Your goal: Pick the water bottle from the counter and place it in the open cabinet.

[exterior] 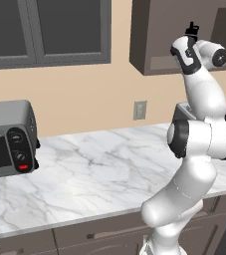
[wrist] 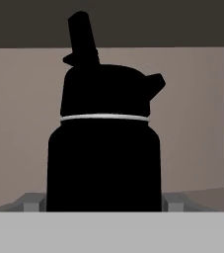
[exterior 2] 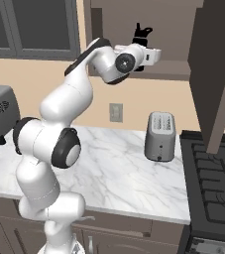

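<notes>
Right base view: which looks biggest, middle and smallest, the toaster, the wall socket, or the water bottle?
1. Toaster, clearly biggest.
2. Wall socket.
3. Water bottle, though only its top shows above the hand, so it and the socket are hard to rank.

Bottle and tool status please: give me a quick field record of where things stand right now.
bottle: black, upright, close in front of the hand camera, raised at cabinet height
tool: up at the cabinet mouth, bottle top showing above the hand; grip looks closed on the bottle, fingers visible on either side of it
cabinet: open, brown interior behind the bottle
counter: marble, bottle no longer on it
toaster: on counter, below the cabinet
toaster oven: far left of counter
placement: whether bottle rests on shelf cannot be told
</notes>
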Available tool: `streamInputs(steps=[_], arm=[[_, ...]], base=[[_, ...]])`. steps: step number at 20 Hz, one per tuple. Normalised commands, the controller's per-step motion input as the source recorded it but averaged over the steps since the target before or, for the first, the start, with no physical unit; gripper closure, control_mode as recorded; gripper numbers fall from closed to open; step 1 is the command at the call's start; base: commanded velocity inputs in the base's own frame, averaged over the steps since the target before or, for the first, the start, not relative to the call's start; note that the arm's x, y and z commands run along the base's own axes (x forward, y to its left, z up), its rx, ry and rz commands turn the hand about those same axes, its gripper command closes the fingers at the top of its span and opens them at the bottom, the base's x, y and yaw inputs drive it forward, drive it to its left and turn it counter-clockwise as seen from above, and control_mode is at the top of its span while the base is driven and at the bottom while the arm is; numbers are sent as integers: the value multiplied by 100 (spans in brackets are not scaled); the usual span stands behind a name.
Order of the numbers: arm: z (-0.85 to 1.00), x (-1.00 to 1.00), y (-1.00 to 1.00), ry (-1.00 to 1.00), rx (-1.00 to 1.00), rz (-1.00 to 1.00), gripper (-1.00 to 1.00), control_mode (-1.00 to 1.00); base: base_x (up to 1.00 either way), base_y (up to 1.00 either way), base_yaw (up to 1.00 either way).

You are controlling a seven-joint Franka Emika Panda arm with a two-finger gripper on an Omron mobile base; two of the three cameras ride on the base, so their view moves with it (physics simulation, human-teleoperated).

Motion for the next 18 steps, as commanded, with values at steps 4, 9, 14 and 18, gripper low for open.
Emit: streamInputs(steps=[4, 9, 14, 18], arm=[[-7, 22, -8, -2, 0, 0, 100, -100], [-7, 19, -8, -1, 0, 0, 100, -100], [-8, 16, -4, 0, 0, 0, -100, -100], [-6, 14, -1, 0, 0, 0, -100, -100]], base=[[0, 0, 0], [0, 0, 0], [0, 0, 0], [0, 0, 0]])
